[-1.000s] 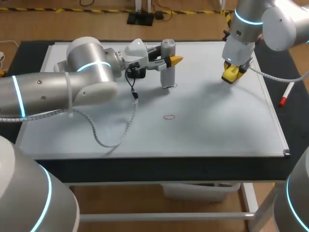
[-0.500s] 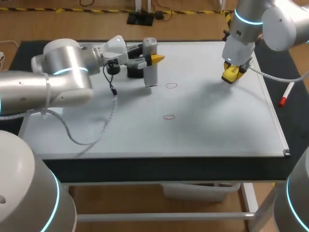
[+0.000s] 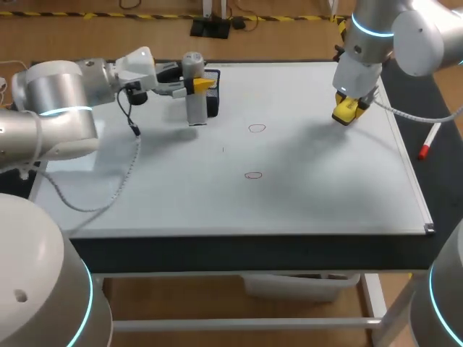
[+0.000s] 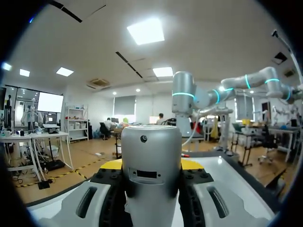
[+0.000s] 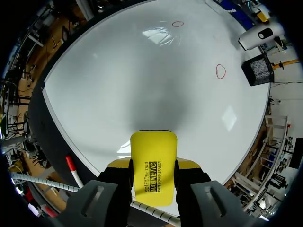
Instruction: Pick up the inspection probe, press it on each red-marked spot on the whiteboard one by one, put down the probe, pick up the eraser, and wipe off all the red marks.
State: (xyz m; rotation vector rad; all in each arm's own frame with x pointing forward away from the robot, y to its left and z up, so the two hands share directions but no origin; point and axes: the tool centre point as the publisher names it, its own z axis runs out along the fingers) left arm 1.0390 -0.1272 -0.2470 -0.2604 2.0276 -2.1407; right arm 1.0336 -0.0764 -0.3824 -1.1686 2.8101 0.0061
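Observation:
My left gripper [image 3: 202,84] is shut on the inspection probe [image 3: 194,97], a grey-capped white cylinder held upright over the whiteboard [image 3: 325,195] at its back left, beside a black mesh holder [image 3: 212,103]. In the left wrist view the probe [image 4: 151,165] fills the gap between the yellow tips. Two red marks are drawn on the board, one [image 3: 256,129] near the middle and one [image 3: 252,175] closer to the front. My right gripper [image 3: 349,108] hovers over the back right of the board, shut on the yellow eraser [image 5: 153,165]. Both marks [image 5: 220,71] [image 5: 177,23] lie to the left of it.
A red-capped marker [image 3: 429,141] lies on the dark table right of the board's frame, also seen beside my right gripper as the marker [image 5: 72,166]. A black cable hangs from my left wrist [image 3: 132,126] over the board.
My left arm has carried the probe leftward and back, away from the upper red mark to the black holder. The right arm and eraser have stayed put.

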